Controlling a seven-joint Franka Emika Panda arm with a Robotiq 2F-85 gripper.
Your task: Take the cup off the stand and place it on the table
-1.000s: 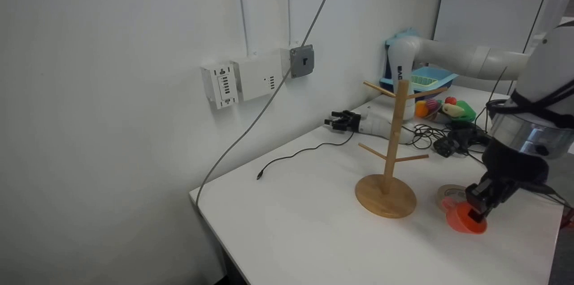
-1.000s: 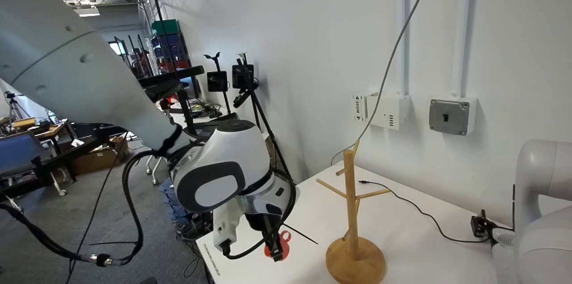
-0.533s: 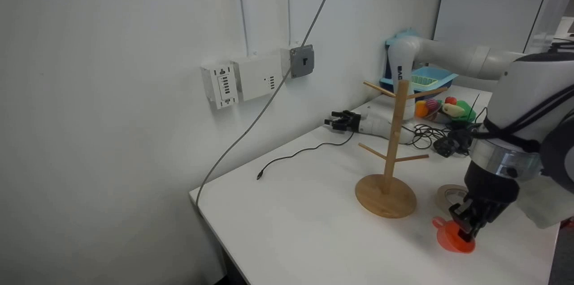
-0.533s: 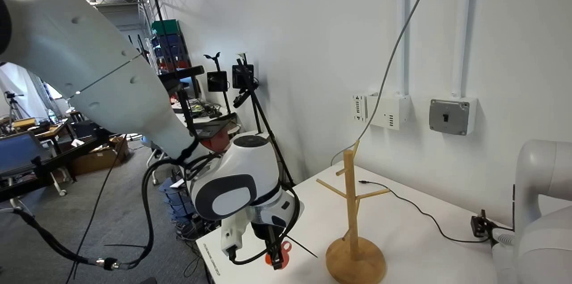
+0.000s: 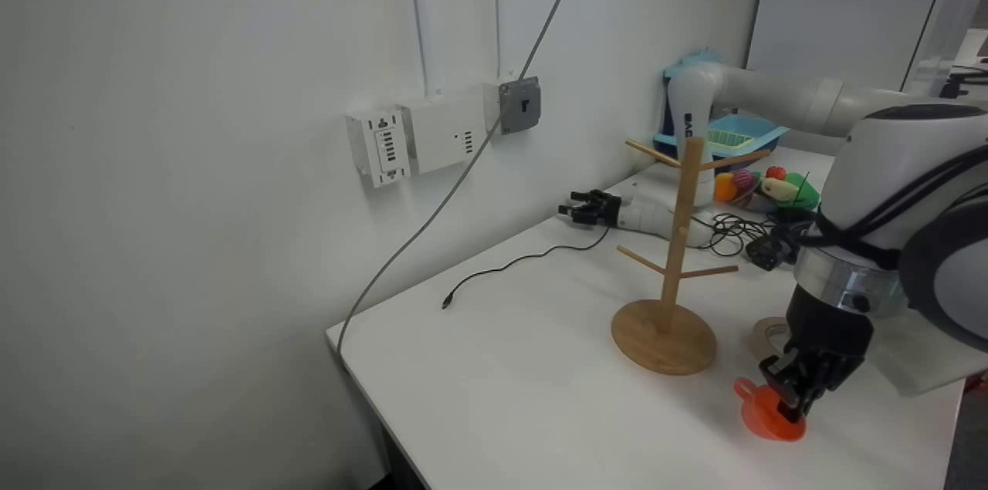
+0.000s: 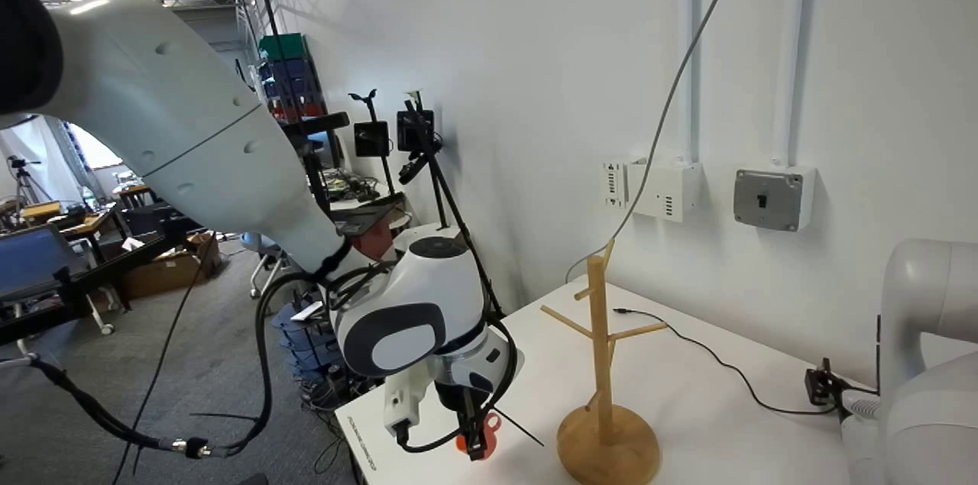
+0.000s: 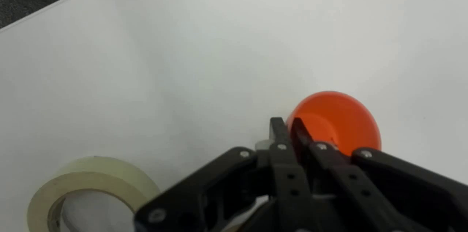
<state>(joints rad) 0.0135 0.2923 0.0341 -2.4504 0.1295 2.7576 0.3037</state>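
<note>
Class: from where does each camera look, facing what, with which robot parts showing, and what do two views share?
Exterior view: higher than the table, looking across it to the wall; wrist and gripper at the picture's right.
Exterior view: beside the forearm, facing the same wall; forearm, wrist and gripper on the picture's left.
Wrist view: mounted on the wrist, looking down at the cup and tape ring; gripper's fingers at the bottom.
Both exterior views share the stand, cup, table and wall.
</note>
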